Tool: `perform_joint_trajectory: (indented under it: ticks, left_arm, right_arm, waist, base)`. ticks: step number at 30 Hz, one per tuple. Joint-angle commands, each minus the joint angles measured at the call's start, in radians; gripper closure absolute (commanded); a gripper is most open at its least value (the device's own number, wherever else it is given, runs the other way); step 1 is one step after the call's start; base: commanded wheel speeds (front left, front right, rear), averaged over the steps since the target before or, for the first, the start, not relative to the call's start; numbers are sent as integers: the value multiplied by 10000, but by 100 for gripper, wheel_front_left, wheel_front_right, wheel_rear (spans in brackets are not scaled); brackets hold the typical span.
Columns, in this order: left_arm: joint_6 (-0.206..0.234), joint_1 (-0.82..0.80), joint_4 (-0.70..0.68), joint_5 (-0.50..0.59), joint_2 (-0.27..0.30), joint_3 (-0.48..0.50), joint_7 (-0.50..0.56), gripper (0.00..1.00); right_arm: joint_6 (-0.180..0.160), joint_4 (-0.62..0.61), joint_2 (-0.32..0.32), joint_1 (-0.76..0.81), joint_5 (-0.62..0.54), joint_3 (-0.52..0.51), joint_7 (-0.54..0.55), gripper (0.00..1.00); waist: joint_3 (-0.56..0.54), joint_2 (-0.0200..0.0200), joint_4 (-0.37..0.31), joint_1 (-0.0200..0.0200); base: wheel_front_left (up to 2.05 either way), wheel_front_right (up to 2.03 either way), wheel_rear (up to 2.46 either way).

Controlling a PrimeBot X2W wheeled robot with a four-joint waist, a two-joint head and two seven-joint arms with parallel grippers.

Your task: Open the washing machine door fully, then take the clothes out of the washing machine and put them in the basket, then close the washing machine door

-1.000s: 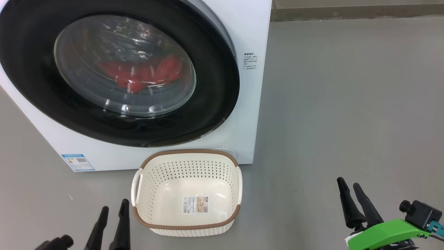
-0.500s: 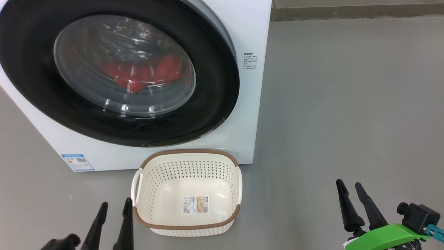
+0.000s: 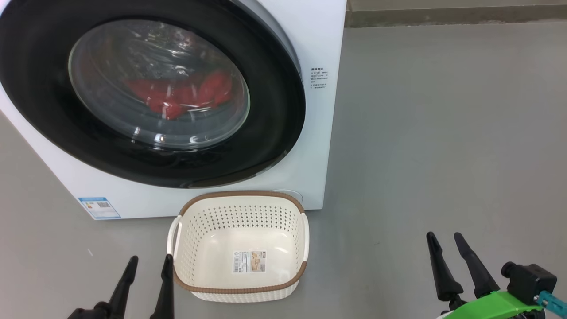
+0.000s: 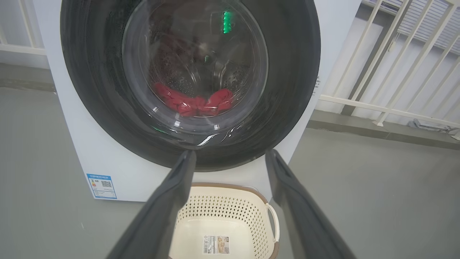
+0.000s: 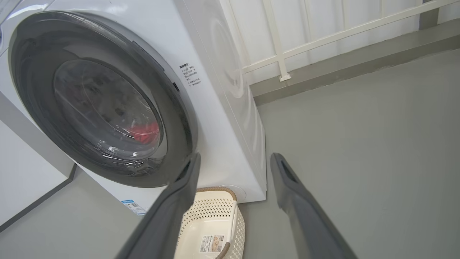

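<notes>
Grey floor (image 3: 421,133) lies under both pairs of jaws, each spread wide and holding nothing. Ahead of them the washing machine (image 3: 316,146) has its washing machine door (image 3: 274,133) shut, with the clothes (image 3: 177,95) behind the glass. Your basket (image 3: 239,290) sits just beside the left jaws: lift carelessly and you may hook its handle and drag it away. You cannot read the blue sticker (image 3: 99,207), the front print (image 3: 319,78) or the basket label (image 3: 250,261): too small

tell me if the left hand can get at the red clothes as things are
Probably not. The clothes lie behind the washing machine door, which covers the opening. The left hand, open, hovers beside the basket, so the door must swing open first.
</notes>
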Motion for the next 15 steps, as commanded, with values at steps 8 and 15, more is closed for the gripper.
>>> perform_joint_trajectory:
  ticks: [8,15]
  left_arm:
    - [10,3,-430,1125,155,243,-383,0]
    - [-21,26,-412,1682,163,324,-561,0]
  right_arm:
    - [5,-409,-163,47,-981,113,-373,0]
    - [6,-504,-132,170,-1566,12,-549,0]
  waist:
    - [57,-1,-18,-1]
    - [92,-1,-12,-1]
  base:
    - [0,0,0]
    - [0,0,0]
